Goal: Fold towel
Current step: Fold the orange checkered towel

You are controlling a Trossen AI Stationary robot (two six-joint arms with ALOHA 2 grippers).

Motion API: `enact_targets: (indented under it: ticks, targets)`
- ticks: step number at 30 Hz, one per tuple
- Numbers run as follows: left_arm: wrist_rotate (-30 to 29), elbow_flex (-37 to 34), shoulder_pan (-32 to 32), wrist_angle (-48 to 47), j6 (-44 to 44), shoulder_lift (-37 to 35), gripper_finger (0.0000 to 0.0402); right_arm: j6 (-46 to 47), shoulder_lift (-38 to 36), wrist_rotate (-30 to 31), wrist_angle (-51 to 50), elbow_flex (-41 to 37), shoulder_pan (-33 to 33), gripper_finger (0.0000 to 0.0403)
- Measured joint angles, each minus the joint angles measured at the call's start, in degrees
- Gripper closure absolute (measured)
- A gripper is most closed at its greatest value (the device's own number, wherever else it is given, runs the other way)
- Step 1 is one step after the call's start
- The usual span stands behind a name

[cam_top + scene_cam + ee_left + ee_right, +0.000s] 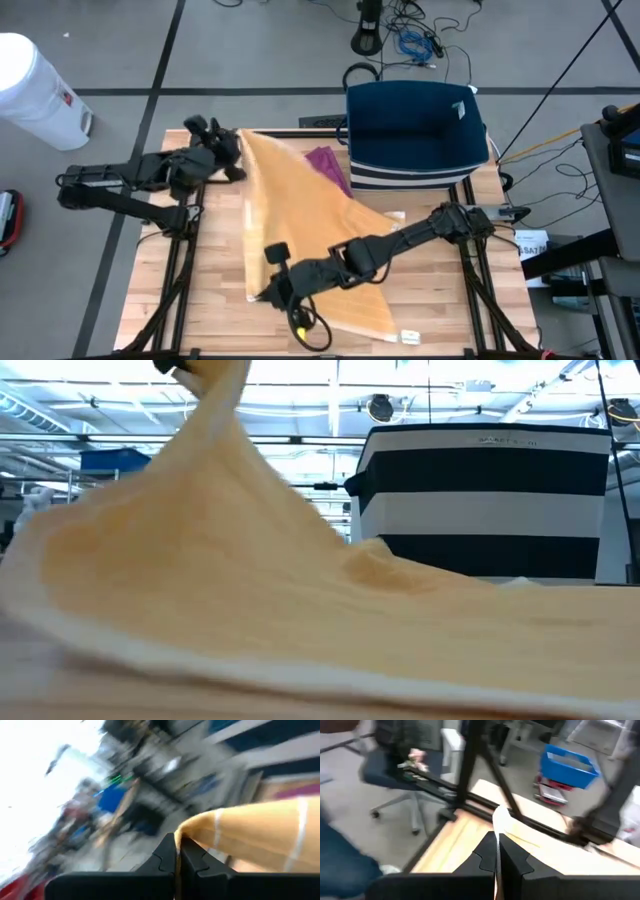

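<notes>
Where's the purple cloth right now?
In the high view, the purple cloth lies at the table's far edge, partly under the yellow-orange towel, just left of the navy striped fabric bin.

Soft matt cloth towel (300, 215) drapes over a pale planked wooden table (440, 310) with black metal rails.

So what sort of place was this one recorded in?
Probably a robotics lab or workshop, not a home: a wooden table on a bare floor with loose cables, a wheeled office chair, and high industrial ceiling lights.
</notes>
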Motion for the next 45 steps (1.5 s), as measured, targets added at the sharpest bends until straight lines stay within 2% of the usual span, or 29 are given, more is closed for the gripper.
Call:
enact_targets:
  ticks: [2,6,8,11,15,18,24,28,31,36,42,45]
  targets:
    - [-0.34,0.01,2.21,-1.99,0.65,-0.25,0.0401,1.19,-0.04,-1.11,0.34,0.00,-1.03,0.0403]
    - [14.69,0.01,4.32,-10.64,-2.56,-0.67,0.0401,3.87,0.36,-17.20,3.75,0.00,-2.26,0.0402]
    - [19.08,-0.03,5.06,-13.91,-3.88,-0.26,0.0401,3.94,0.67,-19.66,4.04,0.00,-2.27,0.0393]
    - [18.49,-0.03,5.92,-16.88,-4.27,0.71,0.0401,4.10,0.90,-17.70,3.10,-0.07,-2.10,0.0364]
    - [12.55,-0.03,7.26,-19.78,-5.17,0.97,0.0401,4.10,0.90,-17.18,3.30,-0.11,-2.29,0.0318]
    - [12.20,-0.03,8.18,-20.44,-5.57,0.93,0.0401,4.79,0.90,-16.71,3.04,-0.11,-2.00,0.0294]
    - [12.75,-0.03,8.73,-20.41,-5.60,0.88,0.0401,6.48,0.90,-15.46,-0.87,-0.11,-1.07,0.0283]
    - [14.52,-0.03,8.67,-19.57,-5.49,0.89,0.0401,5.68,1.19,-9.16,-6.74,-0.57,-0.28,0.0283]
    - [16.05,-0.03,8.72,-19.51,-5.51,0.91,0.0401,4.28,2.52,-5.28,-7.11,-3.64,0.04,0.0282]
    - [19.59,-0.03,8.67,-19.06,-6.30,1.51,0.0401,2.43,5.08,-1.97,-1.79,-10.44,-2.29,0.0282]
    - [20.48,-0.03,8.67,-19.50,-6.69,2.21,0.0401,3.62,6.88,-1.92,10.71,-21.23,-8.61,0.0282]
    - [21.94,-0.03,8.67,-19.58,-6.87,2.26,0.0401,6.80,6.72,-2.47,20.77,-27.68,-11.67,0.0282]
